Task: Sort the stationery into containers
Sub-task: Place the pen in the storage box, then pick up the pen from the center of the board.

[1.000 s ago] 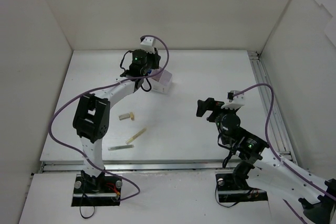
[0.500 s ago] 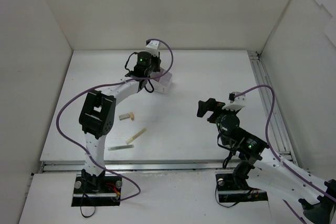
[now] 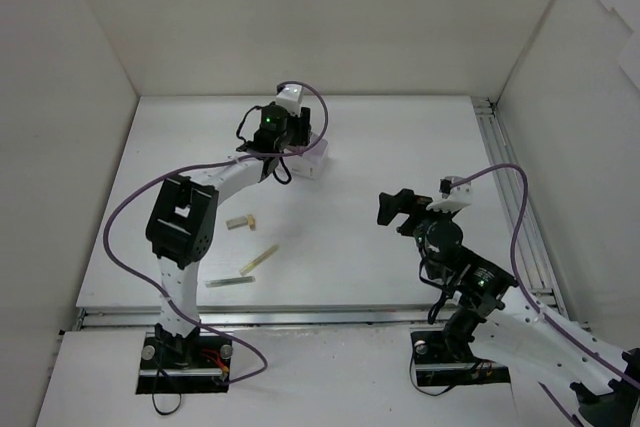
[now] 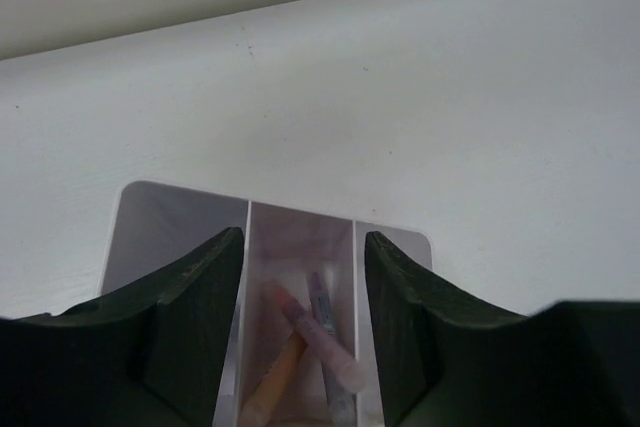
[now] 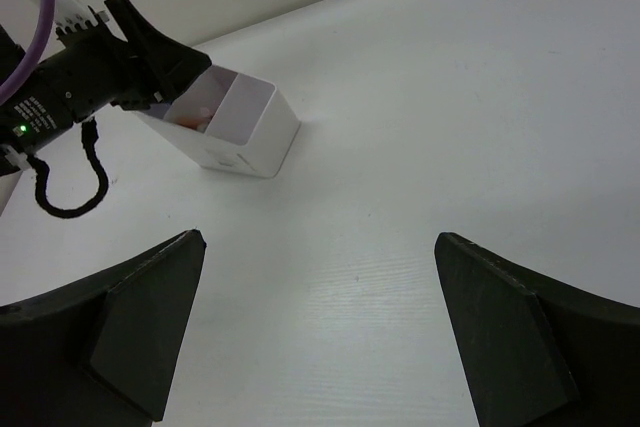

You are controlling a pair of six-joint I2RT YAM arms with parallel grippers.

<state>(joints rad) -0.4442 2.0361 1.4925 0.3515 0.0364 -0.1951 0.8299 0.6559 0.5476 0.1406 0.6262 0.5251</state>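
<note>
The white container box [image 3: 312, 159] stands at the back of the table, and my left gripper [image 3: 288, 133] hovers right over it. In the left wrist view that gripper [image 4: 303, 237] is open, its fingers straddling the middle compartment of the box [image 4: 160, 227]. Nothing is held. Inside lie an orange pen [image 4: 269, 391], a pink pen [image 4: 300, 319] and a grey pen [image 4: 318, 287], crossed over each other. A tan eraser block [image 3: 240, 221], a yellow-green stick [image 3: 259, 259] and a grey-green stick [image 3: 230, 281] lie on the table. My right gripper [image 3: 388, 209] is wide open above bare table.
White walls close in the table on the left, back and right. A metal rail [image 3: 515, 207] runs along the right edge. In the right wrist view the right gripper [image 5: 320, 238] faces the box [image 5: 240, 137] and the left gripper [image 5: 160, 67] from a distance.
My left gripper has moved down over the box, and its jaws have opened. The right arm has hardly moved. The loose items on the table lie as before.
</note>
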